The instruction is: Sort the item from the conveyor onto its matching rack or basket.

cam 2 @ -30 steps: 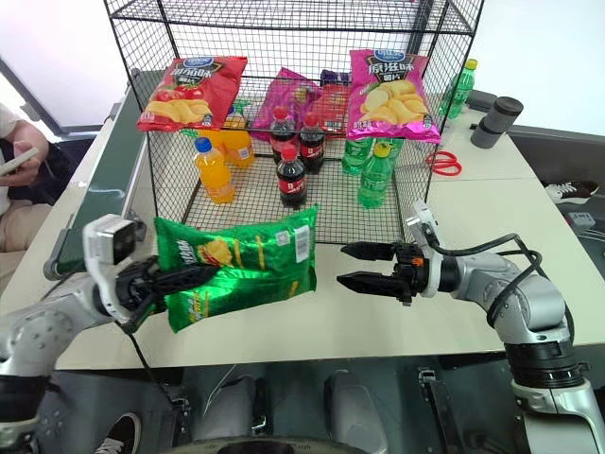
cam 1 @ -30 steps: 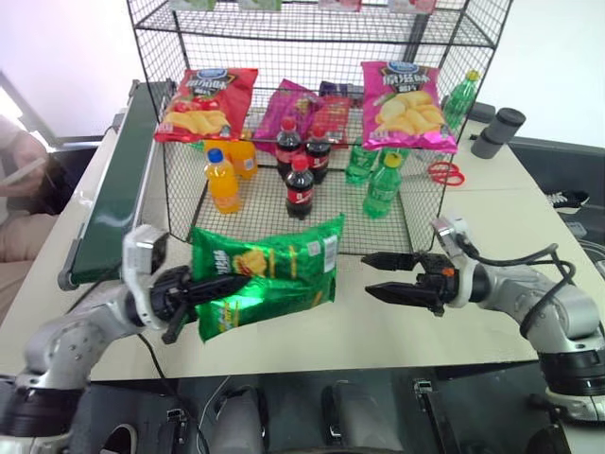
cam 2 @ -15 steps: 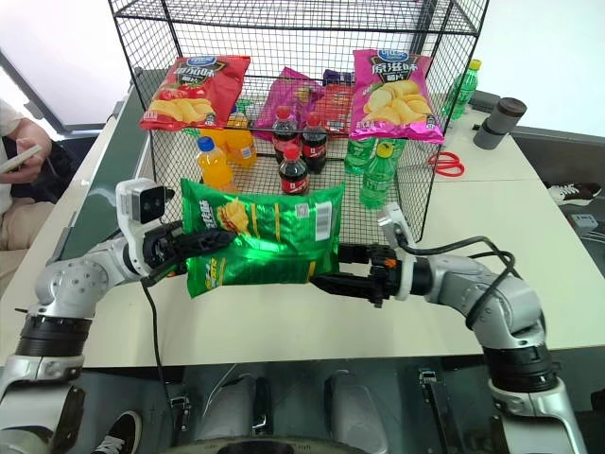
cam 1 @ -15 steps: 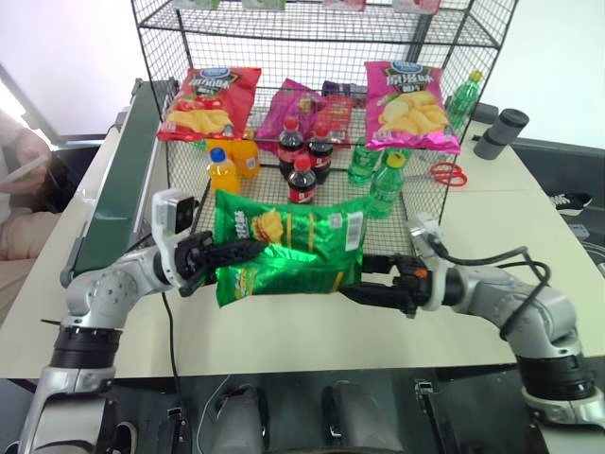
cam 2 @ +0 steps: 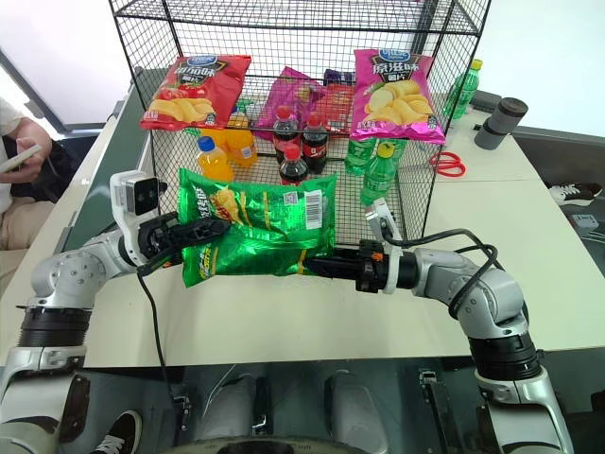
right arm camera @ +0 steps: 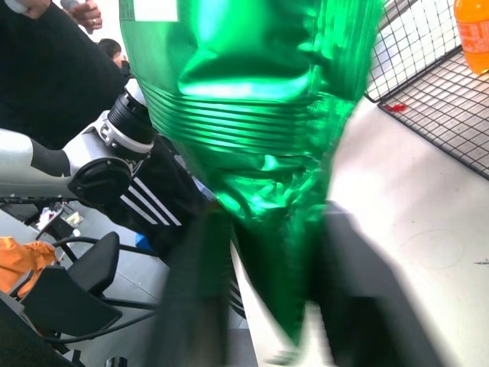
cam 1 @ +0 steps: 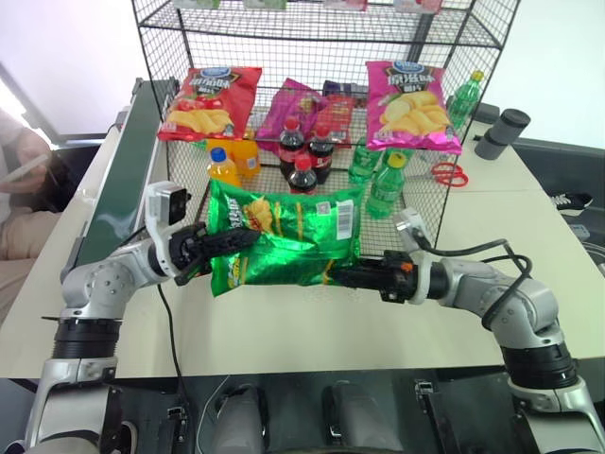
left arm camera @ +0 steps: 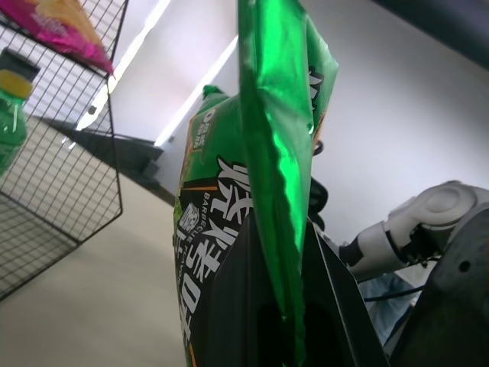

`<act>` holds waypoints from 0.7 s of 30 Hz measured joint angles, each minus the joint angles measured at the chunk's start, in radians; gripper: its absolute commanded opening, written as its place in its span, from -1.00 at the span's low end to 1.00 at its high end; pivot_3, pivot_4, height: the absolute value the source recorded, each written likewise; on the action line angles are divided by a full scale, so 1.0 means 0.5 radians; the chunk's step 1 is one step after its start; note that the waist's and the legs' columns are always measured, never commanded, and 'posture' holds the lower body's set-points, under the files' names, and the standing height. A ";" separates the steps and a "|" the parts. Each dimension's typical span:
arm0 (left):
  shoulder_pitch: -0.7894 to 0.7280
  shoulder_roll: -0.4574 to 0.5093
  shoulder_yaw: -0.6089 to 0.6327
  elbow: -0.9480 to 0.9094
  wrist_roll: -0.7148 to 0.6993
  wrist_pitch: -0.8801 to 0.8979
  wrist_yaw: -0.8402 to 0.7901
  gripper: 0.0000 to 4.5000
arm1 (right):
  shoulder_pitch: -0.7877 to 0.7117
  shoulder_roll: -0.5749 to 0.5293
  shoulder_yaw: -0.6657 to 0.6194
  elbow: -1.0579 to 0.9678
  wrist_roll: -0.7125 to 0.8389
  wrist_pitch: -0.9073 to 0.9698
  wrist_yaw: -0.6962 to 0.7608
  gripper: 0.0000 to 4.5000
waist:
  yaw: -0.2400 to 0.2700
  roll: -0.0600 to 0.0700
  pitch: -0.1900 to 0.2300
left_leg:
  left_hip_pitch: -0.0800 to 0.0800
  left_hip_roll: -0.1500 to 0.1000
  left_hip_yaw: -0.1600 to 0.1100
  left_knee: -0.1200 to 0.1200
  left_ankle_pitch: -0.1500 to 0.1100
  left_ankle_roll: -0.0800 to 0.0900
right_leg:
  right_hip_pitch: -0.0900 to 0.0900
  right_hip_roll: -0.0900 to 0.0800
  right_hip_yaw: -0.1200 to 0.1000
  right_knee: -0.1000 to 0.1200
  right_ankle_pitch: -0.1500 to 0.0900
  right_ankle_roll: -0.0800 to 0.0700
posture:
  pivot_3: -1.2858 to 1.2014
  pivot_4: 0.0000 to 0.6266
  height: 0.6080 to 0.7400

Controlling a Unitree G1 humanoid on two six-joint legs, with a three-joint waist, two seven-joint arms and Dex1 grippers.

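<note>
The crisps bag (cam 1: 284, 236) is glossy green with a yellow chips picture and a white barcode patch. The wire rack (cam 1: 321, 28) is black mesh. On it lie a red crisps bag (cam 1: 206, 102) and a pink crisps bag (cam 1: 410, 93), each with a yellow chips picture. The conveyor belt (cam 1: 121, 180) is dark green. Behind the mesh stand an orange bottle (cam 1: 223, 168), dark cola bottles (cam 1: 302, 156) with red caps and green bottles (cam 1: 383, 180). The table (cam 1: 312, 326) is beige.

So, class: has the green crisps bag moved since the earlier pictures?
Yes. The green crisps bag has moved a little, up towards the black wire rack, now partly covering the lowest cola bottle.
</note>
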 measured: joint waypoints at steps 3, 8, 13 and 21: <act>-0.001 -0.003 0.000 0.013 0.060 -0.070 -0.014 -1.00 | 0.000 -0.001 0.003 0.001 -0.009 -0.009 0.000 -0.99 | 0.001 0.000 0.000 | 0.000 0.000 0.000 0.000 0.000 0.000 | 0.000 0.000 0.000 0.000 0.000 0.000 | 0.03 -0.52 1.00; -0.036 -0.038 0.002 0.137 0.208 -0.230 0.062 -0.75 | -0.020 -0.001 0.028 0.020 -0.081 -0.084 -0.004 -1.00 | 0.001 0.000 0.000 | 0.000 0.000 0.000 0.000 0.000 0.000 | 0.000 0.000 0.000 0.000 0.000 0.000 | 0.03 -0.52 1.00; 0.003 -0.023 0.111 0.179 0.291 -0.377 0.088 0.26 | -0.020 -0.085 0.021 0.012 -0.263 -0.264 -0.032 -1.00 | -0.001 0.000 0.000 | -0.001 0.000 0.000 0.000 0.000 0.000 | -0.002 0.000 0.000 0.000 0.000 0.000 | 0.03 -0.52 1.00; 0.246 0.007 0.302 0.018 0.309 -0.438 0.182 0.98 | 0.052 -0.327 -0.033 -0.395 -0.629 -0.600 -0.196 -1.00 | -0.002 -0.001 0.000 | -0.002 0.001 0.001 0.000 0.000 0.000 | -0.003 -0.001 0.000 0.000 0.000 0.000 | 0.03 -0.52 1.00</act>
